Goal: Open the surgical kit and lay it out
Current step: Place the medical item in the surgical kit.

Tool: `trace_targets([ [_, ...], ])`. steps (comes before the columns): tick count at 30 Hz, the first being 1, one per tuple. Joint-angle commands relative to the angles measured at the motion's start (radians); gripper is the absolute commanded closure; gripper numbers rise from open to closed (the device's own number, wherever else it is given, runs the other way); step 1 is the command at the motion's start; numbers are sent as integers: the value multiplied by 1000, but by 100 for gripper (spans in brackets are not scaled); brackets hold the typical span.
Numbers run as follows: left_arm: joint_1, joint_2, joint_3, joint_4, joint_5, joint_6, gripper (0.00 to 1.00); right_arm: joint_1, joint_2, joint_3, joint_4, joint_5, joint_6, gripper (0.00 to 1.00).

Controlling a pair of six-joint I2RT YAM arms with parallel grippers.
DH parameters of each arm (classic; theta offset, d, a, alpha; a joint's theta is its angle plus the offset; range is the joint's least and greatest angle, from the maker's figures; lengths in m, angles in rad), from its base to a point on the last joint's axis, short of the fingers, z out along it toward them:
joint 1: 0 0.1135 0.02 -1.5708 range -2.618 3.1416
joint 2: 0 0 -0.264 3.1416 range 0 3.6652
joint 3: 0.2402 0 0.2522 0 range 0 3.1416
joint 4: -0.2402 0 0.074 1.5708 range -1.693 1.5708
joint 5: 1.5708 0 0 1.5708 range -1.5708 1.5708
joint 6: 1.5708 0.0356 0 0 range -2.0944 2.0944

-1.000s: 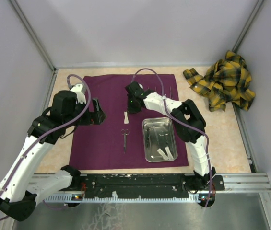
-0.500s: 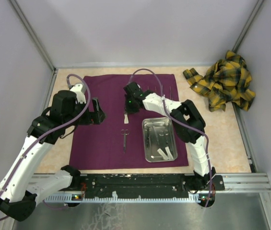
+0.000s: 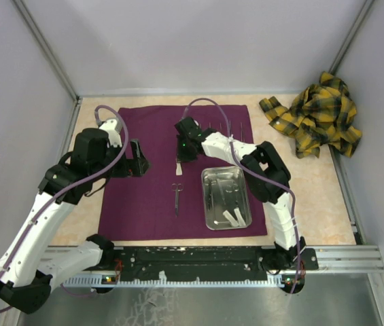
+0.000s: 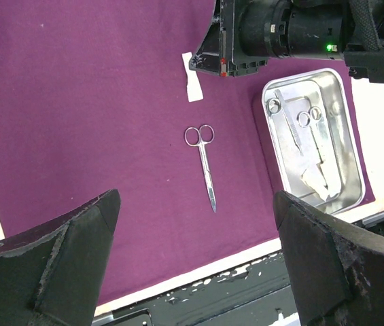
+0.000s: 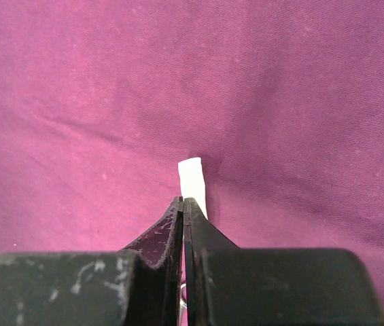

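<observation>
The dark purple cloth wrap (image 3: 137, 197) of the surgical kit lies spread flat. On it are thin scissors (image 3: 177, 195), a small white piece (image 3: 179, 165) and the steel tray (image 3: 207, 216), which holds forceps and white pieces. My right gripper (image 3: 182, 155) is shut, tips low over the cloth (image 5: 280, 102). The white piece (image 5: 192, 175) lies just beyond its tips (image 5: 183, 201). Whether it is pinched does not show. My left gripper (image 3: 139, 157) hangs open over the cloth's left part, nothing between its fingers. In its view lie the scissors (image 4: 205, 163), the tray (image 4: 349, 129) and the white piece (image 4: 193, 86).
A crumpled yellow and black plaid cloth (image 3: 317, 115) lies at the back right. A few thin metal instruments (image 3: 242, 130) rest on the wrap's far part. Enclosure walls stand on three sides; a metal rail (image 3: 212, 261) runs along the near edge.
My right gripper has shifted slightly left toward the white piece and closed its jaws. The left arm and the laid-out items have stayed put.
</observation>
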Motion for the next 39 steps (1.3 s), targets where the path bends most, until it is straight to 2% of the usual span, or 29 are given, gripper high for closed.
trace_targets([
  [1, 5, -17, 23, -12, -13, 15, 0, 5, 37, 55, -14, 33, -14, 100],
  [13, 5, -25, 16, -14, -22, 15, 0, 13, 74, 77, -61, 87, -20, 100],
  [22, 7, -35, 7, -20, -34, 16, 0, 35, 103, 117, -105, 135, -28, 84],
  [36, 7, -66, -1, -36, -50, 28, 0, 59, 150, 162, -175, 191, -25, 84],
  [39, 6, -71, -3, -36, -48, 31, 0, 64, 165, 179, -205, 213, -26, 81],
])
